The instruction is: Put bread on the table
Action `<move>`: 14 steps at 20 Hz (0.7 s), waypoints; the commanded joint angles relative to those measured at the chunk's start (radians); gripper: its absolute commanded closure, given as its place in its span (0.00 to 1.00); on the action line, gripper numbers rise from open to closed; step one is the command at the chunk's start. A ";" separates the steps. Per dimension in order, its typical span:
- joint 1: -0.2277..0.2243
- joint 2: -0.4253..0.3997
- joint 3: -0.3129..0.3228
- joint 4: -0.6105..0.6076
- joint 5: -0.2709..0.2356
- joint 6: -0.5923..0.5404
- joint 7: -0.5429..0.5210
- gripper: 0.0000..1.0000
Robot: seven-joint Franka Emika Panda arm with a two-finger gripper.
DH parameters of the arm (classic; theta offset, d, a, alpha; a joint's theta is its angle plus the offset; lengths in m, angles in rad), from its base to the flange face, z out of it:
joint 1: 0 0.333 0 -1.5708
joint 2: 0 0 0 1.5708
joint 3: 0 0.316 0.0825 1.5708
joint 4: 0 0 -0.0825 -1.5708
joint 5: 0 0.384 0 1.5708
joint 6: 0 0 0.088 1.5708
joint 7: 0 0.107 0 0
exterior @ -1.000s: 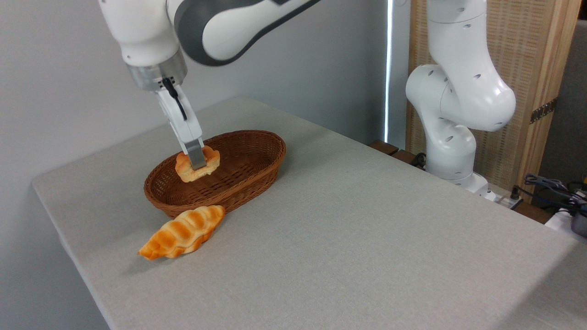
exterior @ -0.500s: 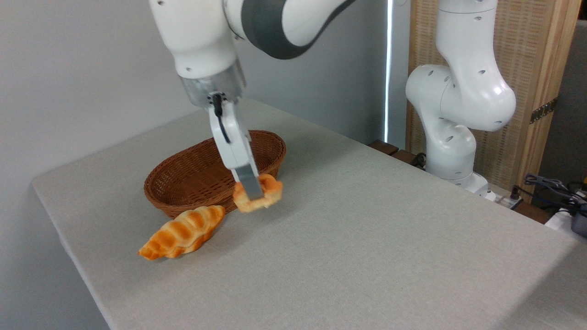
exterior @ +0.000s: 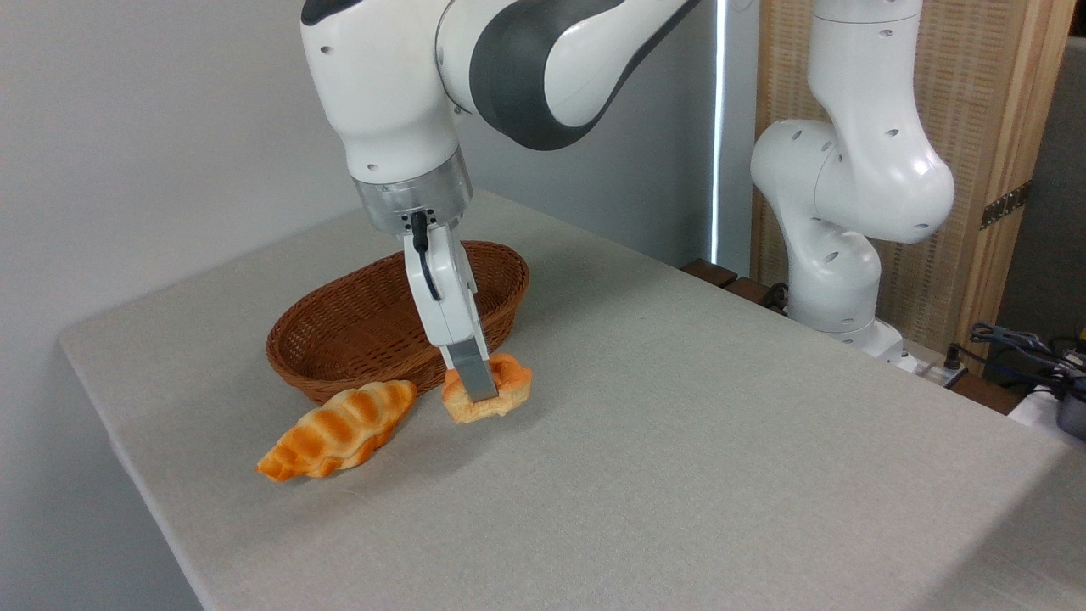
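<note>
The bread point(exterior: 502, 395), a small round golden-orange bun with a folded top, hangs several centimetres above the grey-beige table point(exterior: 679, 424), in front of the basket. My gripper point(exterior: 484, 392) is starting to open around it, with the near finger point(exterior: 472, 372) crossing the bun's front and the far finger hidden behind it. The bun's underside does not touch the cloth.
A brown oval wicker basket point(exterior: 373, 327) stands behind the gripper. A longer striped croissant-shaped loaf point(exterior: 339, 428) lies on the table to the left of the bun. The arm's white base point(exterior: 840, 255) stands at the table's far right edge, with cables point(exterior: 1018, 344) beyond it.
My gripper carried the bread out of the basket, rightward and toward the camera, and has lowered it partway to the table beside the striped loaf.
</note>
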 commanded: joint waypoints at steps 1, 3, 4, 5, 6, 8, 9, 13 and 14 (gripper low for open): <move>-0.010 -0.009 0.012 -0.022 0.013 0.015 0.032 0.00; -0.010 0.000 0.012 -0.022 0.012 0.030 0.031 0.00; -0.011 0.001 0.012 -0.022 0.012 0.034 0.030 0.00; -0.011 0.001 0.012 -0.022 0.012 0.035 0.030 0.00; -0.012 0.001 0.012 -0.021 0.012 0.035 0.029 0.00; -0.012 -0.002 0.010 -0.019 0.012 0.035 0.029 0.00; -0.012 -0.003 0.010 -0.016 0.012 0.035 0.024 0.00; -0.012 -0.008 -0.002 0.068 -0.043 -0.005 -0.173 0.00; -0.012 -0.008 -0.010 0.096 -0.045 -0.027 -0.248 0.00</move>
